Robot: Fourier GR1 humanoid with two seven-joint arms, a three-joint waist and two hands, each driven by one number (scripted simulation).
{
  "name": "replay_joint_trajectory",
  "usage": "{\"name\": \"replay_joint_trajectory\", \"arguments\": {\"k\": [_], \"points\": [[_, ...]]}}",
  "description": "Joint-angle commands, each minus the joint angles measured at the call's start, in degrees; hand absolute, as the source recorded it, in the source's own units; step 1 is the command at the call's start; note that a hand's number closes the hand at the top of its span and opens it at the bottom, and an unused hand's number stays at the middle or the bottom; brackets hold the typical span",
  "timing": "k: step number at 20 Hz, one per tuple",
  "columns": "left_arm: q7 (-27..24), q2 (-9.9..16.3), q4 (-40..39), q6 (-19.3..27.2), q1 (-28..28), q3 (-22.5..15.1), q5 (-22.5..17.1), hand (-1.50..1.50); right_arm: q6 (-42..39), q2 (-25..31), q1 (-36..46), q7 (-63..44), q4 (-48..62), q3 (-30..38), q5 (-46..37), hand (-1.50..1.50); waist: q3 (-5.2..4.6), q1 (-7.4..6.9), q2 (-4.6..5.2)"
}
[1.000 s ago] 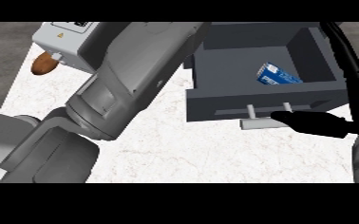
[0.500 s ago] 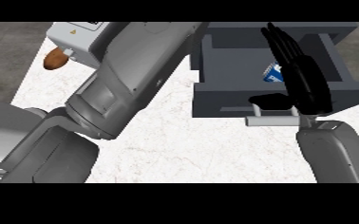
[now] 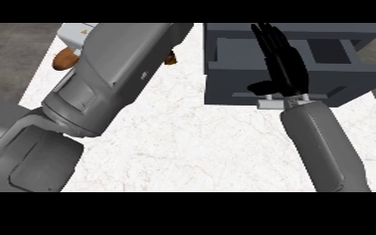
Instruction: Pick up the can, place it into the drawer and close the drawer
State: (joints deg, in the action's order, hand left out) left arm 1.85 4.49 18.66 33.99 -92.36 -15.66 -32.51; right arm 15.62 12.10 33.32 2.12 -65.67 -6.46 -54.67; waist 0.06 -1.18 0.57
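The grey drawer (image 3: 235,87) sits at the upper right of the white counter, with only a shallow dark strip of its inside (image 3: 332,52) showing. No can is visible; the inside is partly covered by my right hand (image 3: 283,67). That hand is open, its straight fingers pointing away over the drawer front, with its thumb beside the pale handle (image 3: 270,99). My left forearm (image 3: 110,79) crosses the left half of the view, and its hand is out of sight past the top edge.
A white box (image 3: 75,32) stands at the back left with a brown rounded item (image 3: 64,59) beside it. White marble counter (image 3: 191,149) spreads between the two forearms. A darker floor strip (image 3: 22,55) runs along the counter's left edge.
The right hand rose from the lower right up over the drawer front. The blue can seen inside earlier no longer shows. Less of the drawer's inside is exposed now.
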Motion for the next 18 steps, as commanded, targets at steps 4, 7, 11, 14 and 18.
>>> {"name": "replay_joint_trajectory", "arguments": {"k": [4,7,11,14,18], "points": [[2.10,1.12,4.91,1.15,4.03,-0.42,1.33,-1.50,10.37,-0.46,9.71,1.69,18.22,4.38,-4.27,-1.50,-0.02,-1.35,-0.24],[3.50,4.15,6.64,-1.83,5.18,-1.09,2.04,-1.50,16.31,-3.67,14.71,-0.53,23.97,4.92,-6.77,-1.50,-0.02,-2.36,-0.08],[2.51,3.84,9.32,-2.11,10.31,-1.39,2.37,-1.50,21.03,-4.03,19.05,1.11,31.39,6.68,-7.19,-1.50,-0.02,-2.74,0.06],[4.96,6.87,11.82,-3.55,9.93,-1.59,2.65,-1.50,22.68,-2.06,23.31,1.68,36.46,9.18,-6.65,-1.50,0.01,-4.02,0.37],[6.99,8.19,15.13,-3.47,11.28,-2.04,3.00,-1.50,23.17,-0.91,29.02,1.41,40.71,10.44,-6.98,-1.50,0.01,-5.08,0.49]]}}
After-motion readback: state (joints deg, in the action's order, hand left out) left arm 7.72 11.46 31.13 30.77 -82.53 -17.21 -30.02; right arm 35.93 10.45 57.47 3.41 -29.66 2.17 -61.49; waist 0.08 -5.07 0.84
